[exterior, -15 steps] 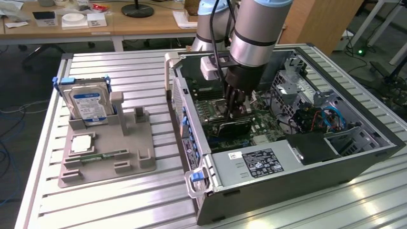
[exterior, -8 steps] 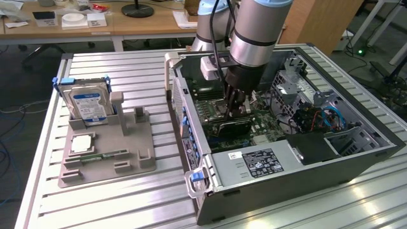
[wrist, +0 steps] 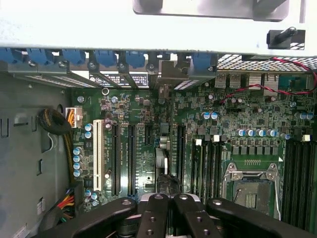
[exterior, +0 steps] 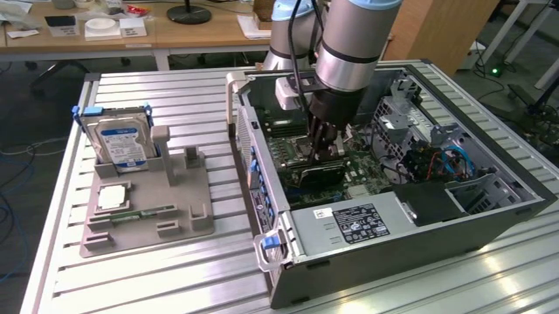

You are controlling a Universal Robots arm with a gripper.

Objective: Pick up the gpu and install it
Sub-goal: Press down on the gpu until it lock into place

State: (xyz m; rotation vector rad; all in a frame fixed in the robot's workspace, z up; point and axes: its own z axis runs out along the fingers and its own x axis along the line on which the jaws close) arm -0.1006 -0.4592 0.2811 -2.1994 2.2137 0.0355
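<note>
My gripper (wrist: 167, 210) fingers look matt black, probably plastic. The motherboard (wrist: 148, 148) is glossy green; the computer case (exterior: 489, 222) dull grey metal.

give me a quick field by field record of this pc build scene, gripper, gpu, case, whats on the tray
gripper: shut, down inside the open case over the motherboard
gpu: dark card standing on edge on the motherboard, right under the gripper
grip on gpu: cannot tell
computer case: lying on its side, side panel off
motherboard: green, expansion slots and empty cpu socket visible
hard drive: upright in grey tray, at the exterior view's left
grey tray: on the slatted table beside the case
</note>
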